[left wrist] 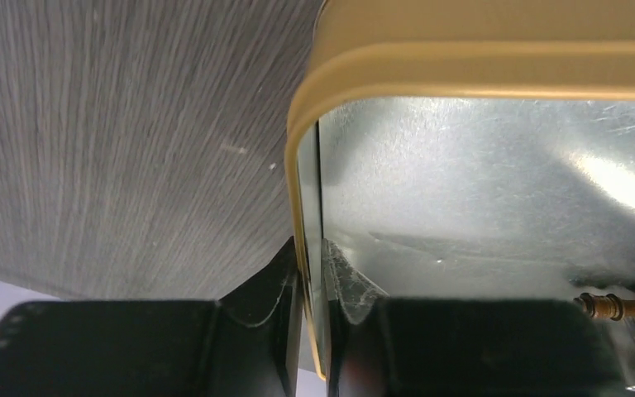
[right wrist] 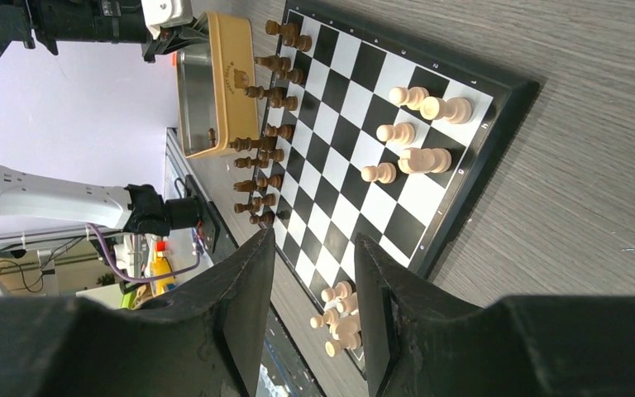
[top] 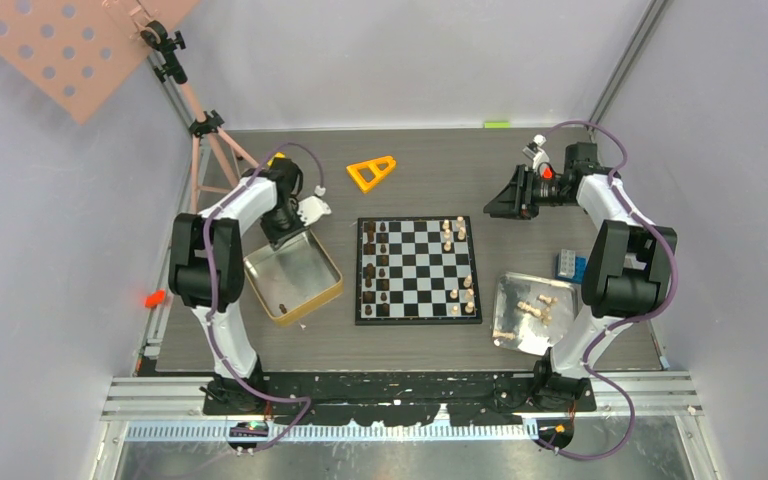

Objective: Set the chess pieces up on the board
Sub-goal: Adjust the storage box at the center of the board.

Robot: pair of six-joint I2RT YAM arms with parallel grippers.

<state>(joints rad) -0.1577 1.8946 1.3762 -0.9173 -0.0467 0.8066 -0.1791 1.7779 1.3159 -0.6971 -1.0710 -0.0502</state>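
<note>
Top external view: the flat black and light-grey checkered chessboard (top: 418,270) lies mid-table. Dark brown wooden chessmen (top: 370,268) stand in its two left columns. A few pale beige chessmen (top: 468,290) stand along its right side, and more lie in the silver metal tray (top: 512,290) just right of the board.

The left gripper (left wrist: 310,258) is clamped on the wall of the gold rectangular metal tin (left wrist: 479,66), one finger inside and one outside. One dark chessman (left wrist: 620,308) lies on the tin's floor.

The right gripper (right wrist: 314,244) hangs off the board's far right corner, its fingers apart with nothing between them.

The tin's side bears a small dark emblem (right wrist: 233,76), and the board's border has tiny marks; neither can be read.
</note>
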